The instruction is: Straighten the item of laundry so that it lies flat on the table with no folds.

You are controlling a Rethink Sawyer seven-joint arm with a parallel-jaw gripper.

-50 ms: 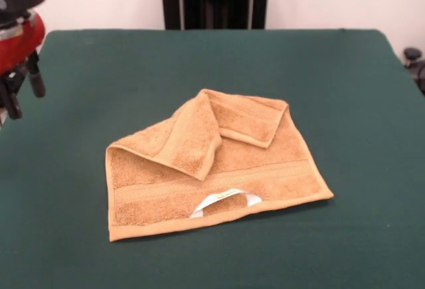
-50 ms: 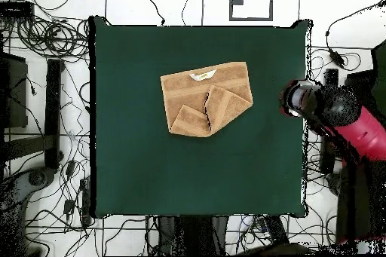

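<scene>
My pincer (image 1: 20, 90) hangs at the table (image 2: 136, 163) edge, grip open; towel (image 1: 212, 169) well apart, corners folded; white label faces up.

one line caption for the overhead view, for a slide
Orange-tan towel with two corners folded inward lies on the green table; the gripper moves at the table's edge.

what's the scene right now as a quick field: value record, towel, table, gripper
towel: orange-tan towel, not flat; two corners folded in over its middle
label: white tag showing at one hem
table: dark green top, towel near its centre
gripper: off to the table's side, apart from the towel; open
arm: red and black, beyond the table edge
task state: folds not yet undone
</scene>
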